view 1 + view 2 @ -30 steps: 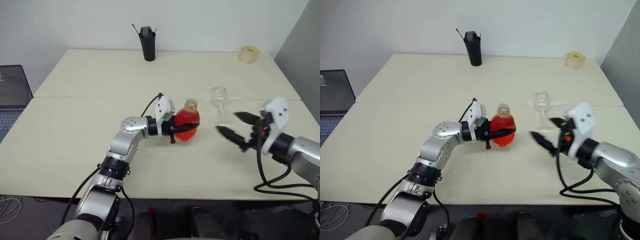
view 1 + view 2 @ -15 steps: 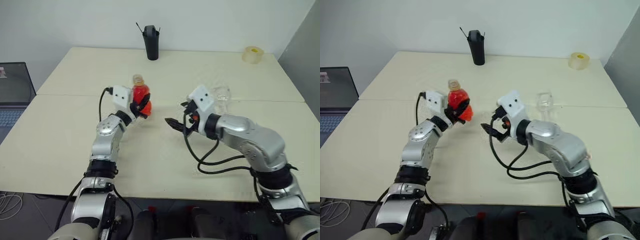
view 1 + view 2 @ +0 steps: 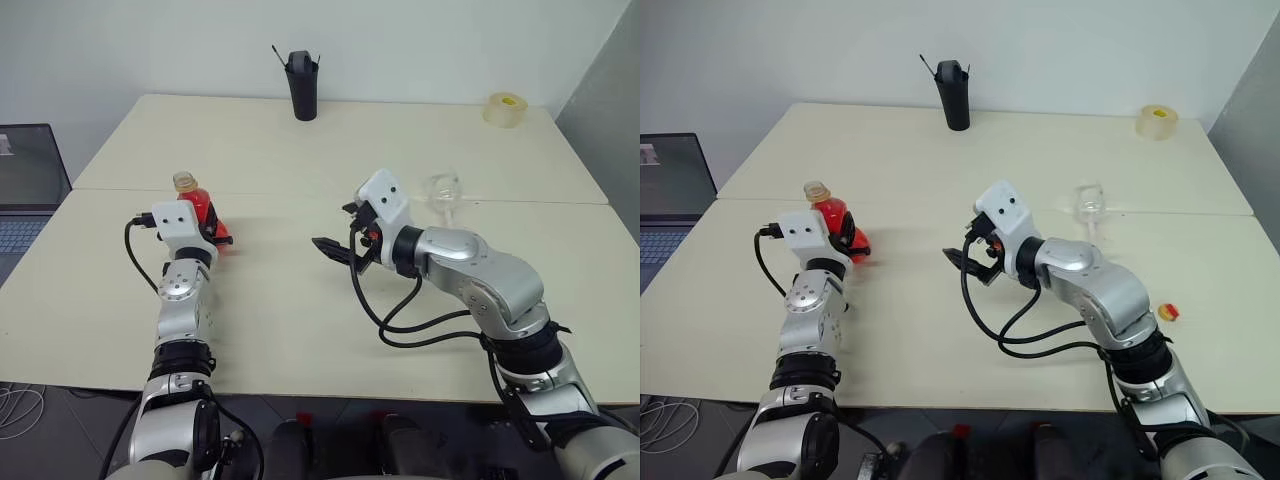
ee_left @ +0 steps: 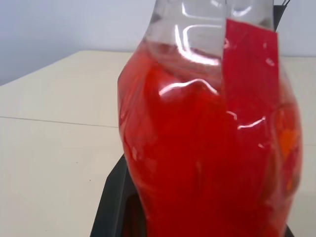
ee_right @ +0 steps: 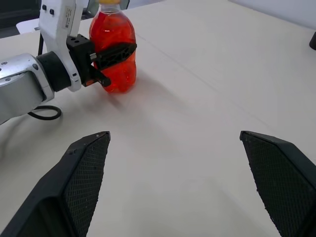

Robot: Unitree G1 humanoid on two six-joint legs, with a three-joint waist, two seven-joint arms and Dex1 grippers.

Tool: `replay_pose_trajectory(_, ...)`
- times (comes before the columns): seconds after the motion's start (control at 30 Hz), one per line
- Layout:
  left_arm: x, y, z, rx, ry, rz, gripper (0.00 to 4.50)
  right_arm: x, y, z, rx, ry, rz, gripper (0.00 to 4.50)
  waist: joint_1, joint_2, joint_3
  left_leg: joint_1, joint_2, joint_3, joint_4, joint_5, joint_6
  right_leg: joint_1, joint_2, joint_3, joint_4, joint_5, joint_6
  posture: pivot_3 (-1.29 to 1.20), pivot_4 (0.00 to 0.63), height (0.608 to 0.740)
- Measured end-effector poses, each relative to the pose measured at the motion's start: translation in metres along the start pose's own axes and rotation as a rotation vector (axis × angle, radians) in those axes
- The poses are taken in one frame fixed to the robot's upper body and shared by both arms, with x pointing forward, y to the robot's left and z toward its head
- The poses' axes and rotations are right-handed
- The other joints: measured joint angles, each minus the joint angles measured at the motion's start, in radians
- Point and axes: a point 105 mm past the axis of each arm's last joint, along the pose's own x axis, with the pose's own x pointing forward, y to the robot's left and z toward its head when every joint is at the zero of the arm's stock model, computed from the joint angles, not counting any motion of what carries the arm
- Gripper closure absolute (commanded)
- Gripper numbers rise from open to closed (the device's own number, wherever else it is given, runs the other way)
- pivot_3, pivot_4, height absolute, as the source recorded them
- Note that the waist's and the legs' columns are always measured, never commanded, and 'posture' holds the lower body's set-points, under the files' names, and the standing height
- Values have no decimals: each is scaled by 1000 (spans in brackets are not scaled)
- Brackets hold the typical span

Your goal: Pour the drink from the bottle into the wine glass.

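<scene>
Two grippers: left (image 3: 847, 238) pinches squat clear bottle (image 3: 830, 214) of red drink | right (image 3: 973, 263) spread | step: setting bottle down | next: left releases bottle.

Left end effector (image 3: 212, 228) clamped closed, right end effector (image 3: 340, 248) spread wide, both arms extended forward

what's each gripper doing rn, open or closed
Left gripper: closed on the bottle of red drink.
Right gripper: open, holding nothing.
</scene>
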Motion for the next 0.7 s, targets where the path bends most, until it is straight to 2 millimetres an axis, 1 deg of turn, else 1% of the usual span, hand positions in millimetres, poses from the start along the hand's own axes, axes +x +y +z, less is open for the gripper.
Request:
replay_pose_trajectory(0.1,0,2,0,-13,-4,16,3492,0,-1,0,-5,3,-4,0,0,0,0,0,0,0,0,0,0,0,0,0,0,0,0,0,150,740)
replay_pose_trajectory(0.17,0,4,0,-25,-8,31,2747,0,-1,-1,-9,5,-8,0,0,0,0,0,0,0,0,0,0,0,0,0,0,0,0,0,150,740)
replay_pose_trajectory(0.37,-1,9,0,-39,-13,61,897,1,-1,0,-14,4,-2,0,-1,0,0,0,0,0,0,0,0,0,0,0,0,0,0,0,150,740)
replay_pose_trajectory(0.47,-1,11,0,-39,-12,71,43,2,0,0,-12,1,0,0,-1,0,0,0,0,0,0,0,0,0,0,0,0,0,0,0,150,740)
replay_pose_trajectory(0.7,-3,12,-1,-53,-8,73,43,3,-2,-3,-11,12,1,0,-1,0,0,0,0,0,0,0,0,0,0,0,0,0,0,0,150,740)
